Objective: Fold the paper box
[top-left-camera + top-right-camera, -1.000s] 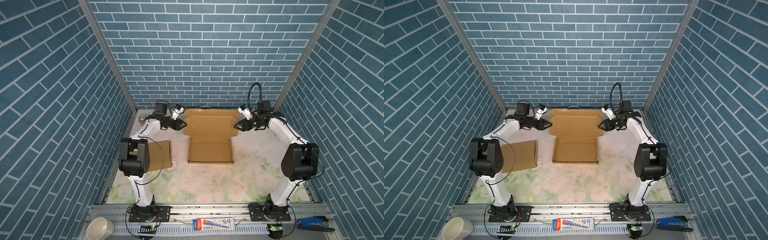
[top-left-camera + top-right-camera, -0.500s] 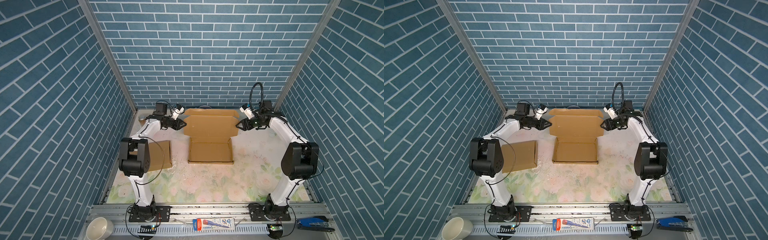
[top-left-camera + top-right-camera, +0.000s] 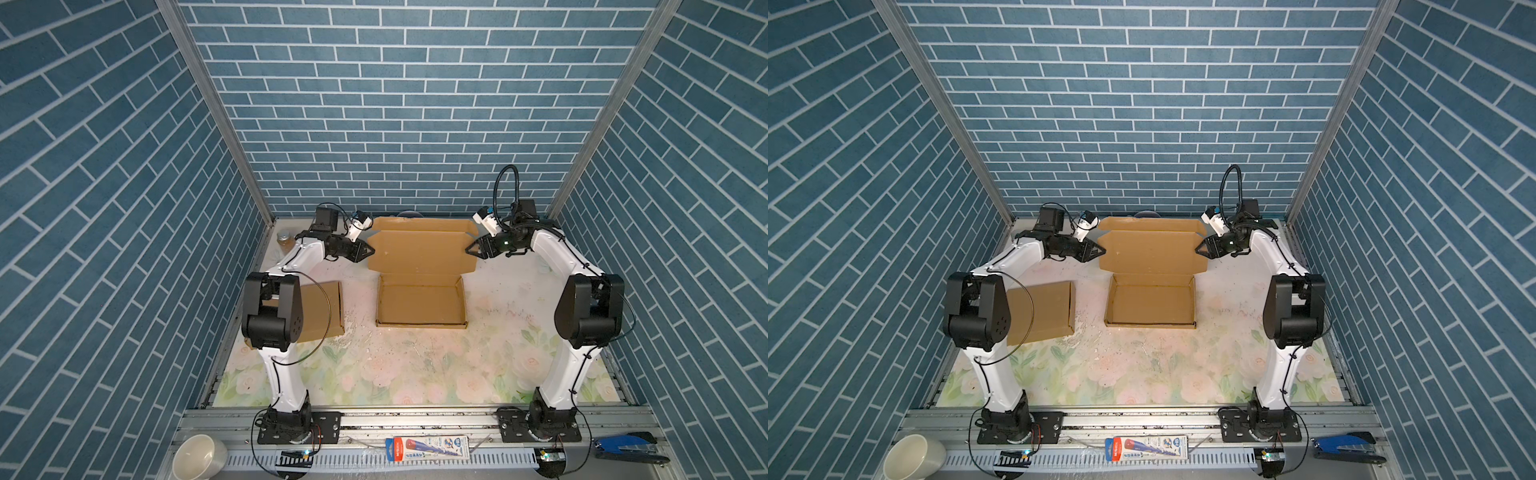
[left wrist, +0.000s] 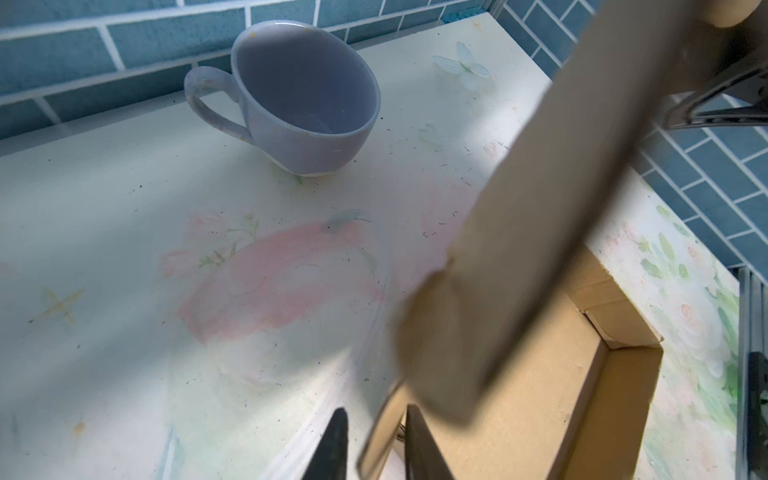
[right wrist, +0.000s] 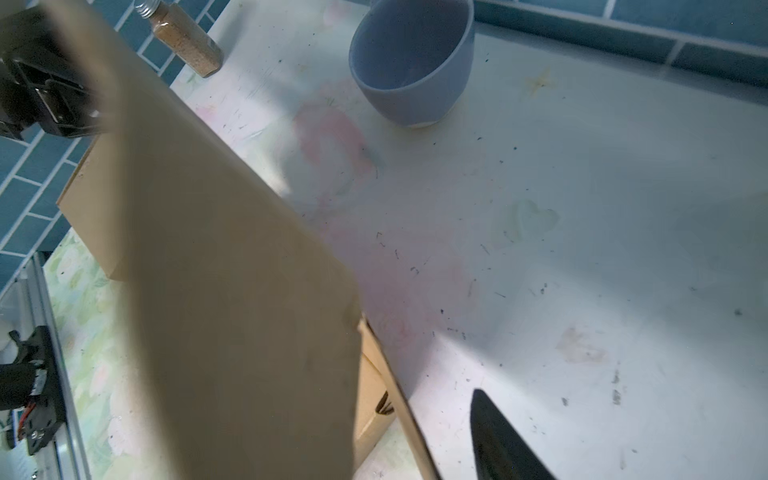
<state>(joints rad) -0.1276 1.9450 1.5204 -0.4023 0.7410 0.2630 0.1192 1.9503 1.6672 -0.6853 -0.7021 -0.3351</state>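
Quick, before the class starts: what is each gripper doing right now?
Left gripper: narrowly open, fingers either side of the side flap, not yet clamped.
Right gripper: open, holding nothing, beside the box lid.

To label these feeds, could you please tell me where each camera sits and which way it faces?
Top views: high over the front rail, looking down at the box; left arm, right arm, left gripper, right gripper show.
Left wrist: on its arm, facing the cup past the lid; fingers show.
Right wrist: on its arm, facing cup and jar behind the lid; one finger shows.
Shared: both wrist views show cup and lid.
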